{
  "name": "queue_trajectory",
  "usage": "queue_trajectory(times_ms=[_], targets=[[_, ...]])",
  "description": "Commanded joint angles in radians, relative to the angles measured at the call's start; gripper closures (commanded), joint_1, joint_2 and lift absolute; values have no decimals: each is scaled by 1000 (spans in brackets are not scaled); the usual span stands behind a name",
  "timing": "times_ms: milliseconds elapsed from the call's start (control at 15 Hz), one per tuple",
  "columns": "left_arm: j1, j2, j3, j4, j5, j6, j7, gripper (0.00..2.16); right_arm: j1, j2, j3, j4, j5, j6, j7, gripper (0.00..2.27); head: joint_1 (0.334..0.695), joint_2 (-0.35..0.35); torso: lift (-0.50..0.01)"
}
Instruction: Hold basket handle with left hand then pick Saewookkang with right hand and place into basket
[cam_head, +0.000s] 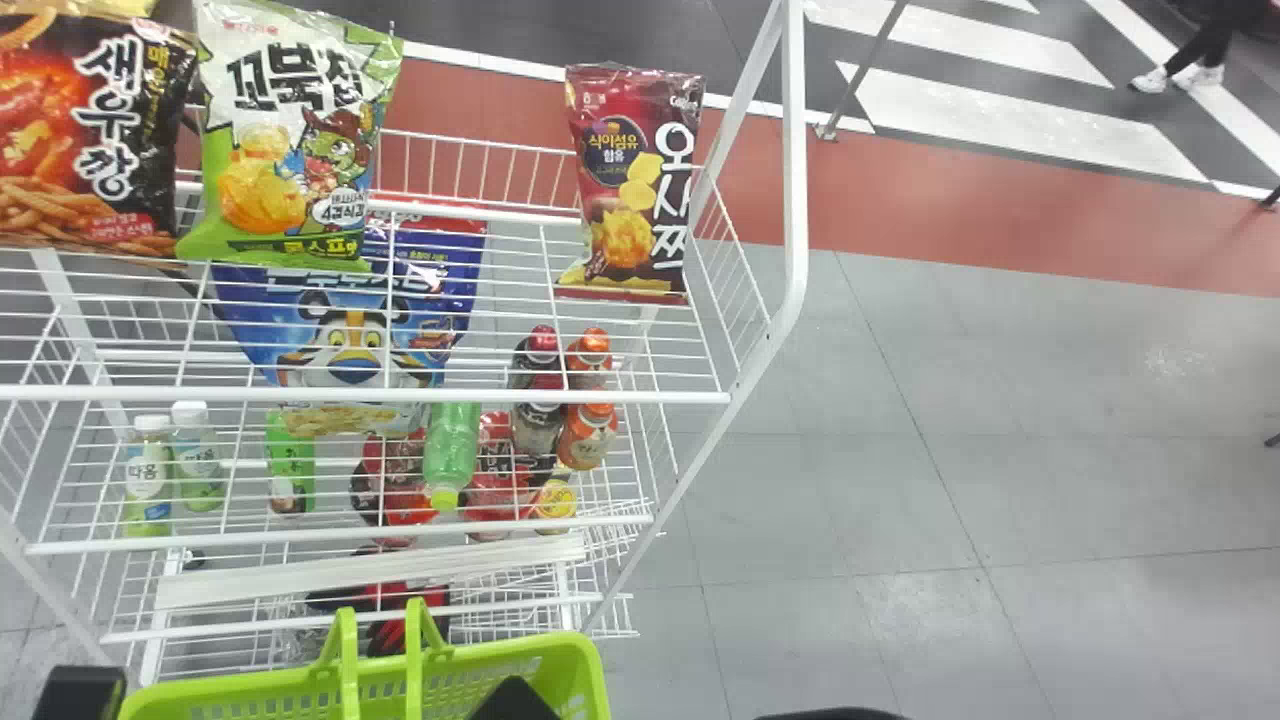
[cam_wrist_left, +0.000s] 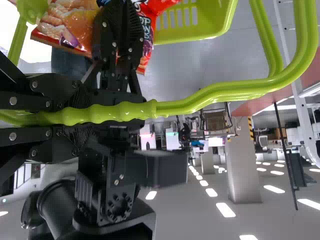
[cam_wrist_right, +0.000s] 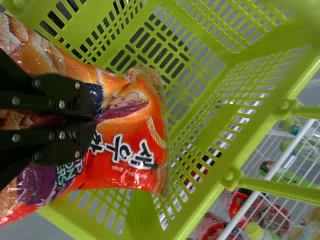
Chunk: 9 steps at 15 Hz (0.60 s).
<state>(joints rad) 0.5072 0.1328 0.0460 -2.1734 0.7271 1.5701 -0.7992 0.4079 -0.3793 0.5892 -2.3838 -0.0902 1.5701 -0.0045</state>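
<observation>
In the head view, the left gripper's black part is at the bottom left and the right gripper's black part overlaps the green basket. In the left wrist view, my left gripper is shut around the green basket handle. My right gripper pinches an orange-and-red snack bag with a shrimp picture. Seen from the right wrist, the bag's far end lies over the opening of the basket; how deep it hangs, I cannot tell.
A white wire shelf stands behind the basket. Its top level holds a black Saewookkang bag, a green-and-white bag and a dark red bag. Several bottles and packs are lower down. Grey floor extends to the right.
</observation>
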Motion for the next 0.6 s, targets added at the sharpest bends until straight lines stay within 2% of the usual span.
queue_trajectory(times_ms=[0, 200, 467, 533], targets=[[1, 1, 0, 0, -1, 1, -2, 2135, 19, -3, -32, -38, -2, 2, 4, 53, 695, -350, -17], [4, 2, 3, -3, 0, 1, -3, 2135, 19, -3, -52, -98, 60, -12, -19, 60, 695, -350, -17], [2, 2, 3, -3, -3, 1, -2, 2135, 5, 7, -129, -149, 58, -187, -25, 60, 695, -350, -17], [2, 1, 3, -3, -6, 1, 0, 2135, 5, 7, -149, -150, 56, -248, -25, 60, 695, -332, -17]])
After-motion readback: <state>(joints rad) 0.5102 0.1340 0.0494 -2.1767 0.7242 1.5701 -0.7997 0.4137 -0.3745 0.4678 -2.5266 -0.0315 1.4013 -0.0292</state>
